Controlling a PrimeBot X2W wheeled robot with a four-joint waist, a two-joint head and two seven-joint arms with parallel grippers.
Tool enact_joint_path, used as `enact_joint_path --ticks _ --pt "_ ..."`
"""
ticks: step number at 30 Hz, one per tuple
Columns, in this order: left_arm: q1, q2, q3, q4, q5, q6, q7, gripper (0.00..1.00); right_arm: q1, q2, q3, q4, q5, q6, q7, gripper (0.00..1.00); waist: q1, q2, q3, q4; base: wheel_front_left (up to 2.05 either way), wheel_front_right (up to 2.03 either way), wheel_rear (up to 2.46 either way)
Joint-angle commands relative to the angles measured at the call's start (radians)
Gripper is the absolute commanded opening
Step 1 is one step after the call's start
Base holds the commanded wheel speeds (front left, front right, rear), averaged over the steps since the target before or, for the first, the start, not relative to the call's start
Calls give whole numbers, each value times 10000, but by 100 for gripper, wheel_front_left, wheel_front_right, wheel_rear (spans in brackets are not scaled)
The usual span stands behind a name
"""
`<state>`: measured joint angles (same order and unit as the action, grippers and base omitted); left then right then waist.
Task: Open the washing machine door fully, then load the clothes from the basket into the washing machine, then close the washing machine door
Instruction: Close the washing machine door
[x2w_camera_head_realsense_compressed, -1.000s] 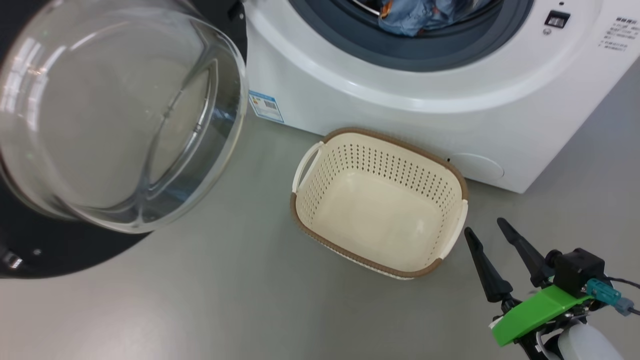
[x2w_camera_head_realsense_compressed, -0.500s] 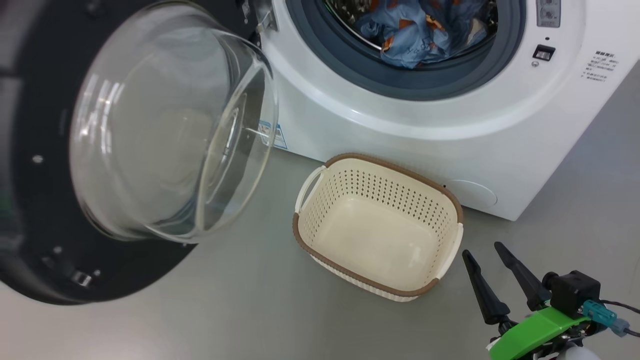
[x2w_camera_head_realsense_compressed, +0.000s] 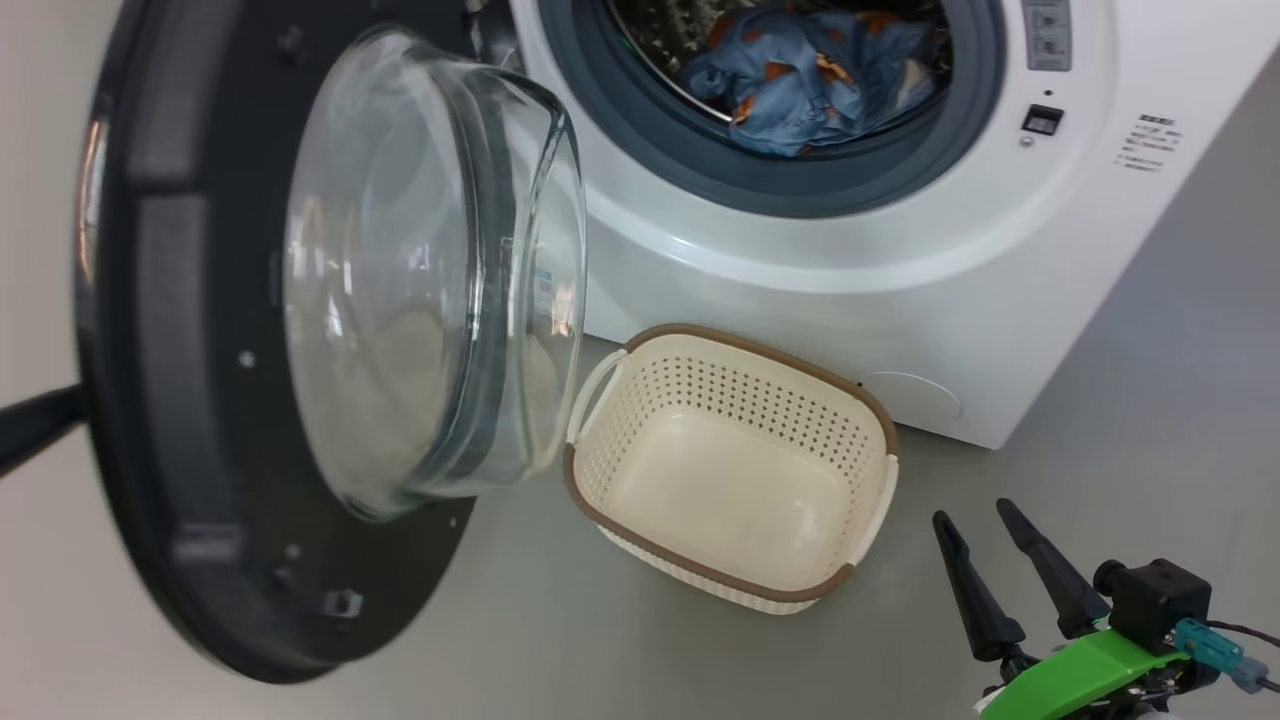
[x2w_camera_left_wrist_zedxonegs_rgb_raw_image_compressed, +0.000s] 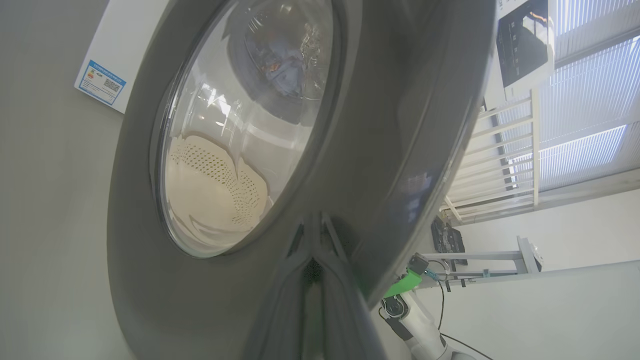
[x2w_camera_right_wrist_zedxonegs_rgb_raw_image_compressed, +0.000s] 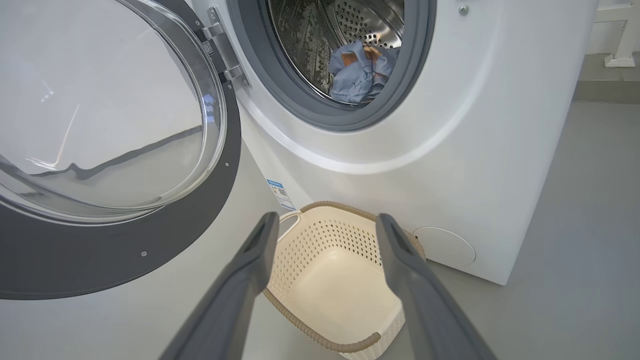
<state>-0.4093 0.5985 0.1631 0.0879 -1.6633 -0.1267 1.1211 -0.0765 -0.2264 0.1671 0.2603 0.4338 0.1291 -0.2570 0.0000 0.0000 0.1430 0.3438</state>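
Grey floor (x2w_camera_head_realsense_compressed: 500, 650), blue label (x2w_camera_left_wrist_zedxonegs_rgb_raw_image_compressed: 102, 82) unreadable, right claw (x2w_camera_head_realsense_compressed: 970, 510) spread, left claw (x2w_camera_left_wrist_zedxonegs_rgb_raw_image_compressed: 312, 235) pressed together.

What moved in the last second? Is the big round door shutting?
Yes. The washing machine door has swung in toward the washing machine, with the left gripper pressed against its outer face. The camera tilted too. The basket stayed put and empty, the clothes stayed in the drum, and the right gripper stayed open, holding nothing.

We find the left gripper (x2w_camera_left_wrist_zedxonegs_rgb_raw_image_compressed: 313, 257) blurred against the washing machine door (x2w_camera_left_wrist_zedxonegs_rgb_raw_image_compressed: 390, 150); finger gap indeterminate. Head view: top edge cuts off the washing machine (x2w_camera_head_realsense_compressed: 800, 250). Its small print (x2w_camera_head_realsense_compressed: 1150, 143) we cannot read.
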Motion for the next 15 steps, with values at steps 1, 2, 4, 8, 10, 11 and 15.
enact_joint_path --ticks 1,2,4,8,10,11,15 --pt "-221 334 287 -552 -156 -40 227 0 91 -36 91 -272 68 16 -48 100 0 0 -14 -174 0 0 0" --pt "-228 220 249 -704 -171 -40 314 0 103 -8 56 -290 56 16 -48 100 0 0 -16 -254 0 0 0" --pt "-270 16 157 -984 -156 -40 476 0 116 39 5 -319 41 16 -48 100 0 0 -12 -440 0 0 0" --pt "-517 -481 -114 -1445 -60 -40 691 0 127 129 -128 -378 26 16 -48 100 0 0 23 -858 0 0 0" --pt "-671 -717 -319 -1610 27 -40 808 0 140 187 -193 -413 11 16 -48 100 0 0 58 -1093 0 0 0" --pt "-768 -831 -424 -1686 87 -40 850 0 149 219 -232 -429 3 16 -48 100 0 0 79 -1210 0 0 0" --pt "-1217 -1304 -775 -1841 225 -40 951 0 139 356 -361 -527 -41 16 -48 100 0 0 218 -1690 0 0 0"
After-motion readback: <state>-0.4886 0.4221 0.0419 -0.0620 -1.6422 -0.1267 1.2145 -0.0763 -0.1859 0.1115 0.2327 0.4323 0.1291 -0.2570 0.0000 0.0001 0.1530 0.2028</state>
